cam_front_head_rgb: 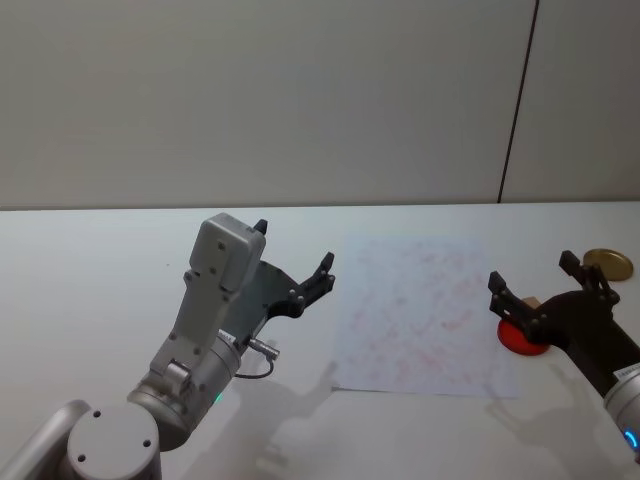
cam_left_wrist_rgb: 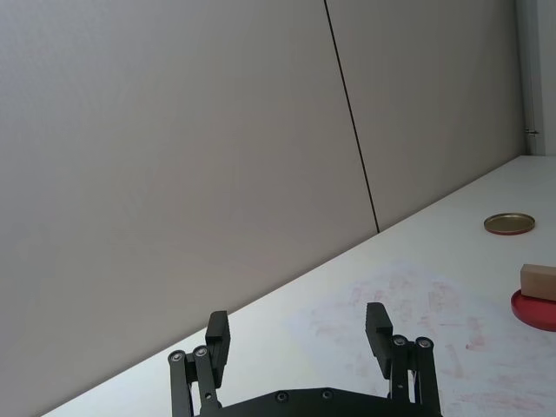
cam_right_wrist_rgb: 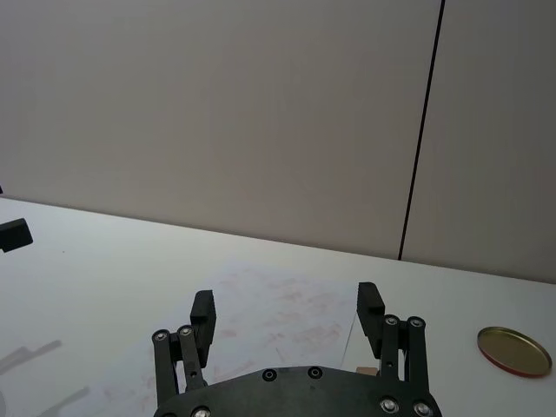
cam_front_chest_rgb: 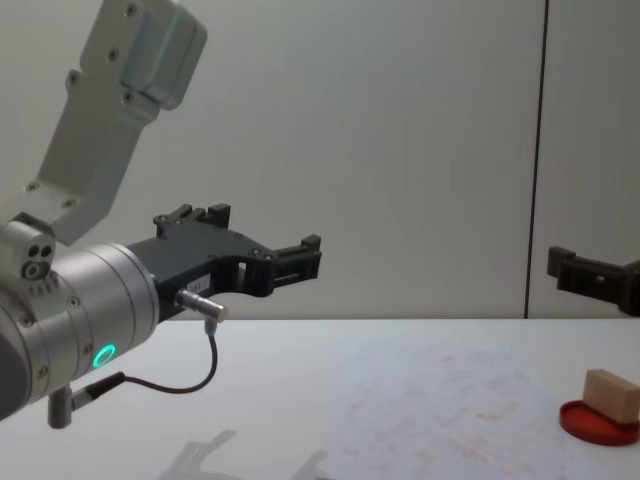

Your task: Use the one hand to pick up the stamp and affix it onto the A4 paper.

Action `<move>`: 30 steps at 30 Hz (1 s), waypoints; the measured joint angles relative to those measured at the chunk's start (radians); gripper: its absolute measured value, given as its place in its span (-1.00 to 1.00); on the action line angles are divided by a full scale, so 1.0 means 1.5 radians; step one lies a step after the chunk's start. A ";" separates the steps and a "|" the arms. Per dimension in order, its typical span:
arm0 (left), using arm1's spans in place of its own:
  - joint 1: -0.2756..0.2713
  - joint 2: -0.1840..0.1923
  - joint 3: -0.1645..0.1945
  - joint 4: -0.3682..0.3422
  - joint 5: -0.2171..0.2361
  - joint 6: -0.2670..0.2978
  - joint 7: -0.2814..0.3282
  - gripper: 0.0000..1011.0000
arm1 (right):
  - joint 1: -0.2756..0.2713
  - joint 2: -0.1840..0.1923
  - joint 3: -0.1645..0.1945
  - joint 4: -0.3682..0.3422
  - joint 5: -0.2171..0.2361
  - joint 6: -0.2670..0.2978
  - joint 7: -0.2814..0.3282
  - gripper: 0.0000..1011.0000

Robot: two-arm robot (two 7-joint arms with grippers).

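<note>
Hovering above the stamp (cam_front_chest_rgb: pixel 612 396) is the right gripper (cam_front_head_rgb: pixel 533 275), fingers spread wide with nothing held between them. From the chest view you can see clear air between the gripper and the block, so it's up over it and not touching.

The stamp itself is a little light-tan wooden block sitting on top of the round red ink pad (cam_front_chest_rgb: pixel 595 422). That pad is on the white table (cam_front_head_rgb: pixel 100 260) just beside the right edge of the A4 paper (cam_front_head_rgb: pixel 420 315), toward the nearer half of the sheet. I honestly can't tell whether the pad's rim overlaps the paper or just sits next to it.

The paper lies flat in the middle of the table and it's covered in faint reddish smudges, thickest around the centre. Farther back on the right, well apart from the pad, a round gold lid (cam_front_head_rgb: pixel 608 263) lies flat on the table.

The left gripper (cam_front_head_rgb: pixel 293 250) is on the other side, held up off the table to the left of the paper and pointing roughly across toward it. Its fingers are also wide open and empty. On that arm, the chest view shows a green ring light (cam_front_chest_rgb: pixel 103 355) glowing on the silver wrist and a thin black cable (cam_front_chest_rgb: pixel 190 382) looping under it. Behind everything is a plain grey wall (cam_front_head_rgb: pixel 300 100) with one dark vertical seam.
</note>
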 joint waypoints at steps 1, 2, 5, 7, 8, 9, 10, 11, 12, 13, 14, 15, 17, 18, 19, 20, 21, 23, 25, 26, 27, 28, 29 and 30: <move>0.000 0.000 0.000 0.000 0.000 0.000 0.000 0.96 | 0.000 0.000 0.000 0.000 0.000 0.000 0.000 0.98; 0.000 0.000 0.000 0.000 0.000 0.000 0.000 0.96 | 0.000 0.000 0.000 0.000 0.000 0.000 0.000 0.98; 0.000 0.000 0.000 0.000 0.000 0.000 0.000 0.96 | 0.000 0.000 0.000 0.000 0.000 0.000 0.000 0.98; 0.000 0.000 0.000 0.000 0.000 0.000 0.000 0.96 | 0.000 0.000 0.000 0.000 0.000 0.000 0.000 0.98; 0.000 0.000 0.000 0.000 0.000 0.000 0.000 0.96 | 0.000 0.000 0.000 0.000 0.000 0.000 0.000 0.98; 0.000 0.000 0.000 0.000 0.000 0.000 0.000 0.96 | 0.000 0.000 0.000 0.000 0.000 0.000 0.000 0.98; 0.000 0.000 0.000 0.000 0.000 0.000 0.000 0.96 | 0.000 0.000 0.000 0.000 0.000 0.000 0.000 0.98; 0.000 0.000 0.000 0.000 0.000 0.000 0.000 0.96 | 0.000 0.000 0.000 0.000 0.000 0.000 0.000 0.98; 0.000 0.000 0.000 0.000 0.000 0.000 0.000 0.96 | 0.000 0.000 0.000 0.000 0.000 0.000 0.000 0.98; 0.000 0.000 0.000 0.000 0.000 0.000 0.000 0.96 | 0.000 0.000 0.000 0.000 0.000 0.000 0.000 0.98; 0.000 0.000 0.000 0.000 0.000 0.000 0.000 0.96 | 0.000 0.000 0.000 0.000 0.000 0.000 0.000 0.98; 0.000 0.000 0.000 0.000 0.000 0.000 0.000 0.96 | 0.000 0.000 0.000 0.000 0.000 0.000 0.000 0.98; 0.000 0.000 0.000 0.000 0.000 0.000 0.000 0.96 | 0.000 0.000 0.000 0.000 0.000 0.000 0.000 0.98; 0.000 0.000 0.000 0.000 0.000 0.000 0.000 0.96 | 0.000 0.000 0.000 0.000 0.000 0.000 0.000 0.98; 0.000 0.000 0.000 0.000 0.000 0.000 0.000 0.96 | 0.000 0.000 0.000 0.000 0.000 0.000 0.000 0.98; 0.000 0.000 0.000 0.000 0.000 0.000 0.000 0.96 | 0.000 0.000 0.000 0.000 0.000 0.000 0.000 0.98; 0.000 0.000 0.000 0.000 0.000 0.000 0.000 0.96 | 0.000 0.000 0.000 0.000 -0.001 0.000 0.000 0.98; 0.000 0.000 0.000 0.000 0.000 0.000 0.000 0.96 | 0.000 0.000 0.000 0.000 -0.001 0.000 0.001 0.98; 0.000 0.000 0.000 0.000 0.000 0.000 0.000 0.96 | 0.001 0.000 0.001 0.002 -0.001 0.000 0.001 0.98; 0.000 0.000 0.000 0.000 0.000 0.000 0.000 0.96 | 0.002 0.000 0.001 0.003 -0.001 0.001 0.003 0.98; 0.000 0.000 0.000 0.000 0.000 0.000 0.000 0.96 | 0.003 0.000 0.001 0.005 -0.001 0.001 0.004 0.98; 0.000 0.000 0.000 0.000 0.000 0.000 0.000 0.96 | 0.005 0.000 0.002 0.009 -0.001 0.003 0.006 0.98; 0.000 0.000 0.000 0.000 0.000 0.000 0.000 0.96 | 0.007 0.000 0.003 0.011 -0.001 0.003 0.007 0.98; 0.000 0.000 0.000 0.000 0.000 0.000 0.000 0.96 | 0.008 0.000 0.003 0.013 -0.001 0.004 0.009 0.98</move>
